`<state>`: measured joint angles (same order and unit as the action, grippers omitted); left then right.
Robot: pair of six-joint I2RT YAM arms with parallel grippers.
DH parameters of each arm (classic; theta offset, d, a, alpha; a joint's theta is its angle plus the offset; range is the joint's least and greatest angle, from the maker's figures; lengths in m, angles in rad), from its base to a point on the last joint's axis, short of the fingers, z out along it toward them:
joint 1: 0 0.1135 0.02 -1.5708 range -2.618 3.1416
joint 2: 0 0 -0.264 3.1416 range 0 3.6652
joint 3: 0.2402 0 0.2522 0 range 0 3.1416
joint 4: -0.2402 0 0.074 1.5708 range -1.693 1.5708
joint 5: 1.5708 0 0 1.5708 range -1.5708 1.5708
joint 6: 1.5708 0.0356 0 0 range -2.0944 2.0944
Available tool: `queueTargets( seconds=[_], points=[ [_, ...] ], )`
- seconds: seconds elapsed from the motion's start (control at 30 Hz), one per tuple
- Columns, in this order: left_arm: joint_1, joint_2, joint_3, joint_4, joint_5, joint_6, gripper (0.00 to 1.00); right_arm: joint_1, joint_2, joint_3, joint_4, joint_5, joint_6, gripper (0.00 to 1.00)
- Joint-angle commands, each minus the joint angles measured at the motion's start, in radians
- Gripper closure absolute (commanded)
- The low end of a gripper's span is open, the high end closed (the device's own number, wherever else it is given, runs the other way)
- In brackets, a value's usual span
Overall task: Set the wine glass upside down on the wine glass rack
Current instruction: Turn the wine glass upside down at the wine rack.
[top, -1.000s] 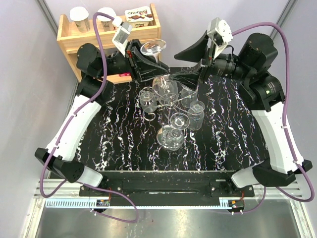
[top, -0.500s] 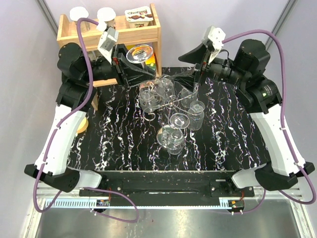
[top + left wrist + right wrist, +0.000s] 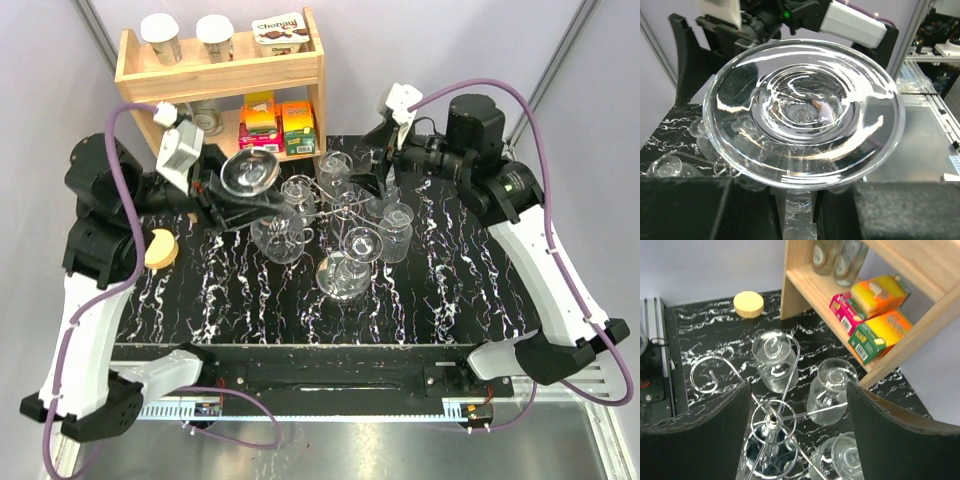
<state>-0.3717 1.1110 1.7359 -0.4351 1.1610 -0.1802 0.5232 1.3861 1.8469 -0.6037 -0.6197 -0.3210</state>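
The wine glass (image 3: pixel 278 238) hangs upside down, its round foot (image 3: pixel 248 172) uppermost. My left gripper (image 3: pixel 262 205) is shut on its stem, left of the wine glass rack (image 3: pixel 343 203). In the left wrist view the foot (image 3: pixel 805 107) fills the frame and the stem (image 3: pixel 800 200) sits between the dark pads. The rack is a silver wire stand with a shiny disc base (image 3: pixel 330 280); several glasses hang on it upside down. My right gripper (image 3: pixel 378 165) stands open over the rack's back right, nothing between its fingers (image 3: pixel 695 432). The rack's post (image 3: pixel 771 416) lies below it.
A wooden shelf (image 3: pixel 220 70) with cups on top and coloured boxes (image 3: pixel 280 118) stands at the back left. A yellow disc (image 3: pixel 160 248) lies on the black marbled table (image 3: pixel 450 290) beside the left arm. Hanging glasses (image 3: pixel 775 360) crowd the rack's arms.
My left arm has carried the glass away from the shelf, leftward and toward the near side, to the rack's left. The right gripper has come down over the rack, still open.
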Motion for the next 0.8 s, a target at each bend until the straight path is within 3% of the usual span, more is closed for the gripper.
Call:
queueTargets(
  seconds=[0.0, 0.37, 0.77],
  points=[
    [0.004, -0.068, -0.052, -0.104, 0.032, 0.152, 1.0, -0.006, -0.033, -0.034, -0.033, -0.002, -0.093, 0.18],
    [0.004, -0.188, -0.283, -0.249, 0.016, 0.387, 1.0, -0.006, 0.024, 0.015, -0.159, -0.049, -0.22, 0.11],
    [0.004, -0.254, -0.504, -0.235, 0.039, 0.55, 1.0, -0.006, 0.077, 0.014, -0.214, -0.083, -0.27, 0.1]
  ],
)
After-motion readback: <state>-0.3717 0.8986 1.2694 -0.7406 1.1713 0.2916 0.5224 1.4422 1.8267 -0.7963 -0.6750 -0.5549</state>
